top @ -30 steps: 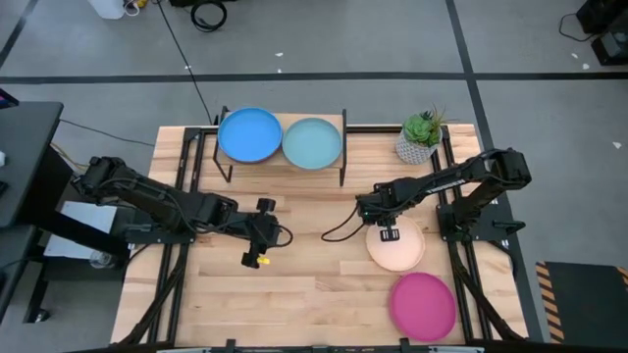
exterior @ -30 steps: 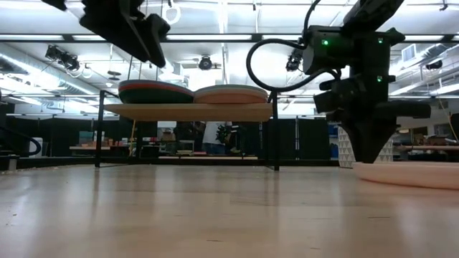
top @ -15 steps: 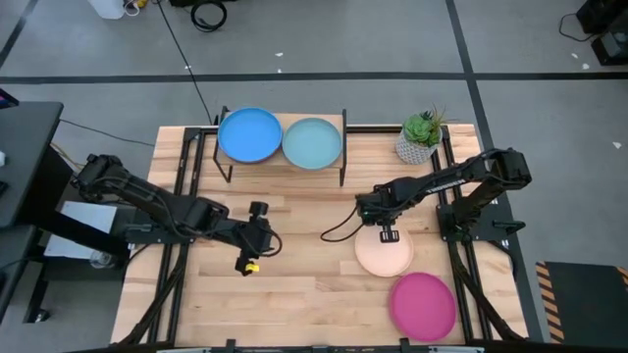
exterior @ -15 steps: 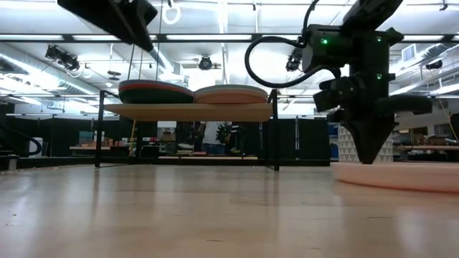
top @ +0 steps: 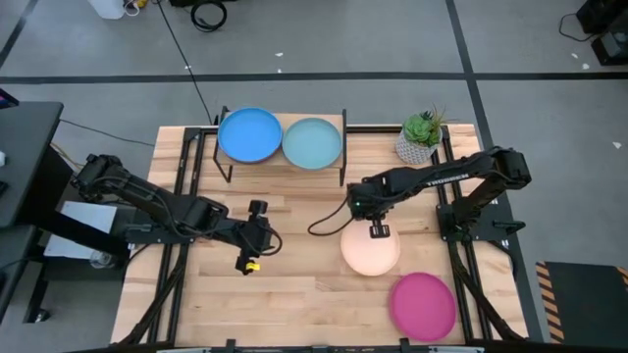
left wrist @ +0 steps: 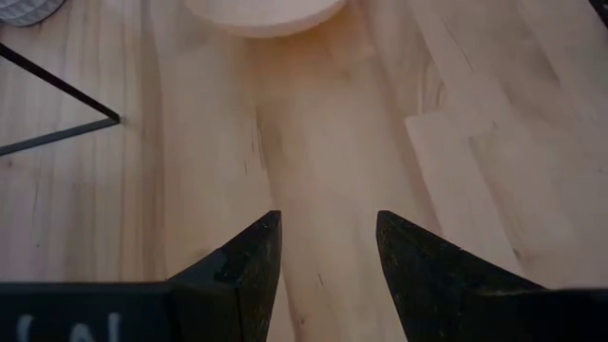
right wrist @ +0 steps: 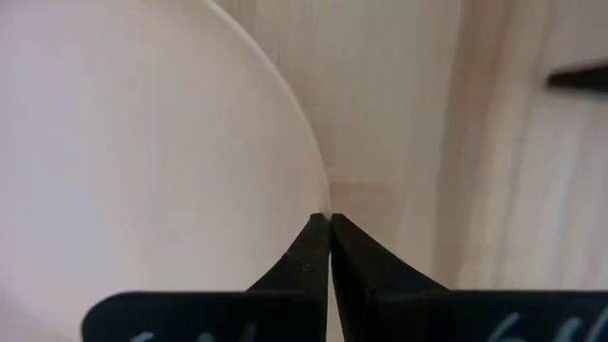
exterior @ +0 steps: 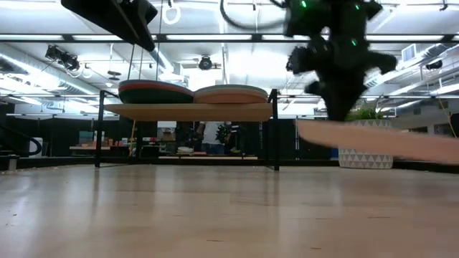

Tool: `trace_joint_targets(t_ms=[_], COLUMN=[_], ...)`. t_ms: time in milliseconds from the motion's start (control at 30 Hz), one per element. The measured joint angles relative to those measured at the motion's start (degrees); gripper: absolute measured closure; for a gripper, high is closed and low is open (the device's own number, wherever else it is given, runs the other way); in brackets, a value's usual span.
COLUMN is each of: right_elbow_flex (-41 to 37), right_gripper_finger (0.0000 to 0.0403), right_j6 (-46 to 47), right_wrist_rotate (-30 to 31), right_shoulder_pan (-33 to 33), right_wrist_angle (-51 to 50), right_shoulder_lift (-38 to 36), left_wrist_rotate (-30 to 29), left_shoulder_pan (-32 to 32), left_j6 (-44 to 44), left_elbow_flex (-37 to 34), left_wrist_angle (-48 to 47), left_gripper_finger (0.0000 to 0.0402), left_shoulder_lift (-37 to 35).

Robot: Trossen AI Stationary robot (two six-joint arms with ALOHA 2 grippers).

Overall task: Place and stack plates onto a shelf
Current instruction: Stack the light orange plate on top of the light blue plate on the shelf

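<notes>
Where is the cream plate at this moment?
In the high view, the cream plate is right of centre, held at its rim by the right gripper, above the magenta plate.

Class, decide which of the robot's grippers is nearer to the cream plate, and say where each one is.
Right. The right gripper is shut on the cream plate at its rim, holding it off the table. The left gripper hangs open over bare tabletop, well apart from the plate.

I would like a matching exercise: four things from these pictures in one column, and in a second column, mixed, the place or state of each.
1. cream plate
2. magenta plate
3. blue plate
4. left gripper

a. open, holding nothing
b. on the shelf, top of a stack
c. flat on the table
d. held by its rim in the right gripper

Pairs: 1-d, 2-c, 3-b, 4-a
</notes>
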Motion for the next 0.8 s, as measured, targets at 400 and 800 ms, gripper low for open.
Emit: trace_joint_targets(t_ms=[400,800], right_elbow_flex=[20.29,35.43], right_gripper_finger=[0.0395,0.0395], right_j6=[-5.39,-5.9], right_wrist_rotate=[4.88,-0.39], right_shoulder_pan=[-5.86,-22.19], right_wrist_angle=[-7.32,-0.32], right_shoulder_lift=[0.0,0.69], left_wrist_rotate=[-0.01,-5.06], left_shoulder_pan=[-0.02,0.09], left_j6=[-2.74,-4.51], left_elbow_flex=[0.0,0.0], left_wrist_angle=[-2.17,-1.44], left_gripper_finger=[0.0221,0.0221], left_shoulder_lift=[0.07,0.07])
